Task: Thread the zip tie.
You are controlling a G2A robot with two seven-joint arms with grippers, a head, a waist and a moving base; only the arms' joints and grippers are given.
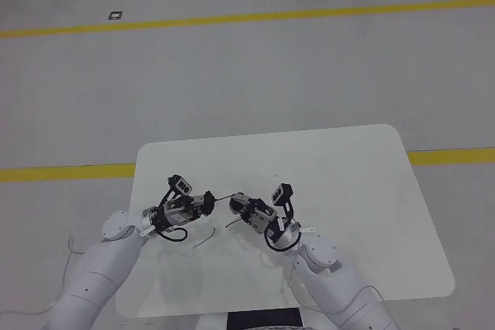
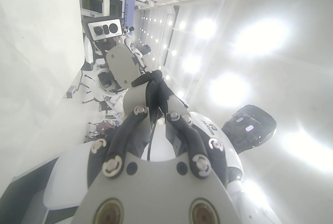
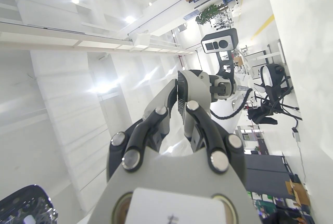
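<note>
The white desk (image 1: 355,165) stands on a pale floor (image 1: 231,82). Two yellow lines (image 1: 231,18) are painted on that floor, one beyond the far edge of the desk and one passing under it.

Both arms are raised over the desk, in the part closer to the robot's side. Their tips point at each other and are almost touching.

The left tool (image 1: 206,201) has its fingers (image 2: 135,97) pressed together on the black zip tie (image 2: 150,136). The thicker black part of the tie sits between the pads, and the thin tail runs back from there along the tool toward the wrist. The tie is held up in the air above the desk and does not lie on it. One short black end of it reaches to the grey finger of the other tool and lies against it.

The right tool (image 1: 235,200) also has its fingers (image 3: 187,89) closed, with the ribbed pads meeting at the tips. I cannot tell if the end of the tie is caught between them.

In the top view a thin dark line joins the two tools over the desk.
</note>
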